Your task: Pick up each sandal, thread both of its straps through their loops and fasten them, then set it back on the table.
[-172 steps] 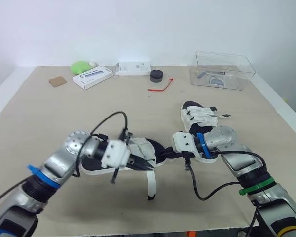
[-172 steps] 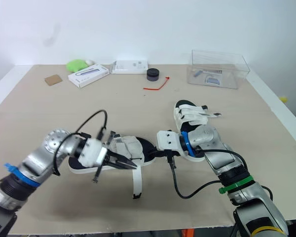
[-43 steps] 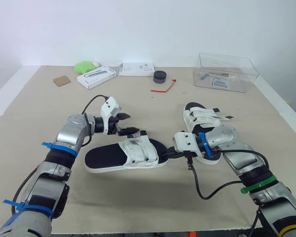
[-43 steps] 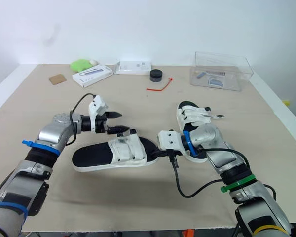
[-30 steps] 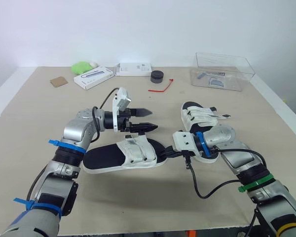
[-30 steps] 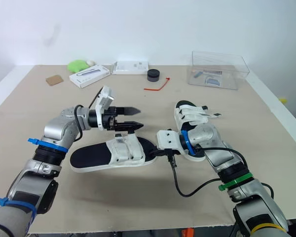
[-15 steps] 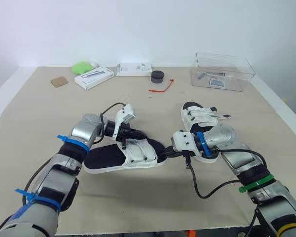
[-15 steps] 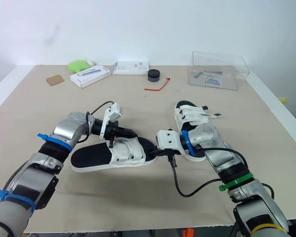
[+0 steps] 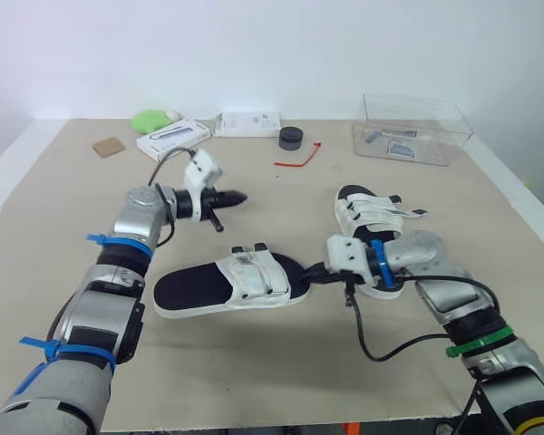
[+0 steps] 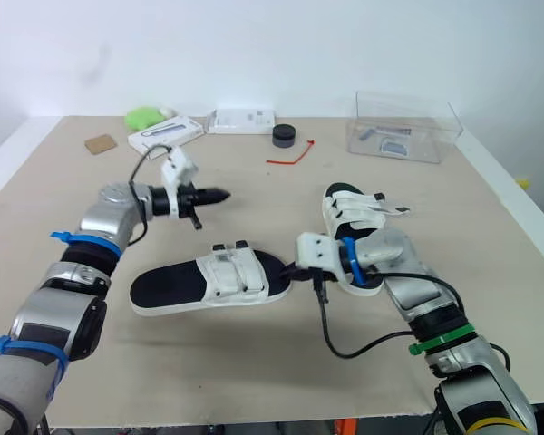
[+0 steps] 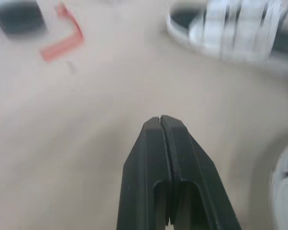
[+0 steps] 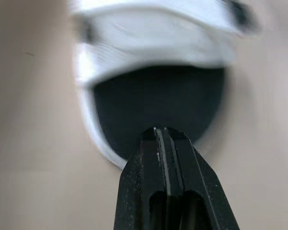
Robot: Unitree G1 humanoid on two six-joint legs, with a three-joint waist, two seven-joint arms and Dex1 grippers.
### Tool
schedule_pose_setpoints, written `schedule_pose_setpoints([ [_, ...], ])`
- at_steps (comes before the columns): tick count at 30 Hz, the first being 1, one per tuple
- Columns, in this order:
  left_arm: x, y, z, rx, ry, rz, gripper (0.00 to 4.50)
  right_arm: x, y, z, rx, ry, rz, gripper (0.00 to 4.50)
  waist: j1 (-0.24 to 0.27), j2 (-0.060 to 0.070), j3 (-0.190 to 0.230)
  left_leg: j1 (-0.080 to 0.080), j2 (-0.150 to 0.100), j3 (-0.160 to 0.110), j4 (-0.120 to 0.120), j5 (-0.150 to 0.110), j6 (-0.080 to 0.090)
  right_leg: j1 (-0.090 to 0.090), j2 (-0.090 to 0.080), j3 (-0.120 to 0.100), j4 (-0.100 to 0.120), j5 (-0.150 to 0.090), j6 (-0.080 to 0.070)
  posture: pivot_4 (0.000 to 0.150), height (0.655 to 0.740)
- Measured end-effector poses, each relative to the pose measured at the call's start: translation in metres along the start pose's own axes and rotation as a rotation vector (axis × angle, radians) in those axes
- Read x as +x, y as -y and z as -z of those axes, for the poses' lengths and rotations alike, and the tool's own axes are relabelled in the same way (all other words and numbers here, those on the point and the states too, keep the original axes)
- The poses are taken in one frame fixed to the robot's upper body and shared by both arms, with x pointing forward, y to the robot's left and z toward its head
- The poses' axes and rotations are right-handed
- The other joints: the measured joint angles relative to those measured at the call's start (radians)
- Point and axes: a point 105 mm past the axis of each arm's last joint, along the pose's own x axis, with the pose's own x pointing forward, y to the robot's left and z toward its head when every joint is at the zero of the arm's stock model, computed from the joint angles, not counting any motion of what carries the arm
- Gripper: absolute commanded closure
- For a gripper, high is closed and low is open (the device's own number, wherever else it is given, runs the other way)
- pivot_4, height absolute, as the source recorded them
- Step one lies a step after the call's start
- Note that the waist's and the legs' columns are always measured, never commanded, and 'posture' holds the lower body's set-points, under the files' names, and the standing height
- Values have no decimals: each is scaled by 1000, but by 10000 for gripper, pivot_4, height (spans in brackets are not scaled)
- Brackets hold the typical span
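Note:
A white sandal with a black footbed (image 9: 219,284) lies flat on the table, both straps (image 9: 254,276) lying across it. The second sandal (image 9: 367,210) lies to its right, straps across, partly behind my right arm. My left gripper (image 9: 242,196) is shut on nothing and hovers behind the near sandal, clear of it. In the left wrist view the fingertips (image 11: 161,120) point over bare table towards the second sandal (image 11: 240,33). My right gripper (image 9: 308,272) is shut, its tips at the near sandal's right end (image 12: 158,103). I cannot tell whether they pinch its rim.
Along the table's back edge stand a clear plastic box (image 9: 410,136), a black puck (image 9: 291,138), a red tie (image 9: 301,156), two white boxes (image 9: 172,139) (image 9: 249,124), a green object (image 9: 150,120) and a cardboard piece (image 9: 109,146).
My left gripper has moved away from the near sandal's straps and drawn back towards the table's far left. The sandal and my right gripper have stayed put.

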Motion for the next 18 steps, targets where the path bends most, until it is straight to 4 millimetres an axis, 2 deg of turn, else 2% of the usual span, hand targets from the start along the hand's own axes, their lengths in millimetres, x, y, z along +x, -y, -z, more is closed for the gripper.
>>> schedule_pose_setpoints([
  [1,-7,2,-6,11,28,11,45000,-9,6,-4,52,37,41,38246,0,0,0,-4,0,0,0,-1,0,-5,0,0,1,0,0,1500,7400],
  [2,-17,9,-11,14,62,34,42443,-24,14,-18,129,133,97,34661,-1,0,0,-12,0,1,0,-1,-1,-13,-1,0,2,1,-1,1500,7400],
  [3,-19,13,-12,13,68,47,39841,-29,16,-22,144,162,113,31894,-1,1,0,-14,1,1,0,0,-1,-15,-1,-1,5,1,-2,1500,7400],
  [4,-26,25,-9,63,61,79,37965,-40,17,-36,199,255,120,27122,-1,1,0,-15,2,0,-1,-1,-2,-15,-3,-2,4,1,-2,1500,7400],
  [5,-32,37,-1,98,43,111,31206,-51,17,-47,229,328,123,20102,0,2,0,-14,3,-1,-2,-2,-3,-15,-3,-4,4,0,-4,1500,7400],
  [6,-32,39,1,100,38,119,28914,-54,17,-50,234,342,125,17631,1,1,0,-15,3,-1,-2,-2,-2,-15,-3,-5,3,0,-5,1500,7400],
  [7,-39,49,7,129,28,139,23974,-60,17,-58,281,422,129,12415,1,2,1,-15,4,-2,-2,-2,-2,-15,-4,-6,-1,-1,-5,1500,7400],
  [8,-42,54,9,139,25,154,20468,-64,17,-60,297,456,134,9392,1,2,1,-15,4,-2,-2,-3,-2,-15,-5,-7,-1,-1,-5,1500,7400],
  [10,-59,79,22,183,-1,228,12840,-80,17,-69,378,597,154,1326,0,2,1,-15,4,-2,-4,-3,-2,-14,-6,-7,-1,-1,-6,1500,7400],
  [12,-81,93,40,199,-74,285,2261,-100,14,-67,421,644,196,0,4,3,2,-14,3,-3,-3,-3,-2,-14,-6,-9,-1,-2,-6,1500,7400],
  [13,-85,92,40,209,-84,285,308,-103,14,-67,422,646,200,0,6,3,2,-14,3,-3,-3,-2,-2,-13,-6,-10,-1,-1,-6,1500,7400],
  [17,-99,89,31,332,-117,306,308,-109,2,-62,421,587,170,0,9,4,2,-10,2,0,-2,0,1,-10,-2,-8,-1,-2,-5,1500,7400],
  [18,-98,88,30,351,-118,300,308,-111,-4,-57,421,550,159,0,9,4,2,-10,2,0,-2,0,1,-9,-2,-8,-1,-4,0,1500,7400],
])
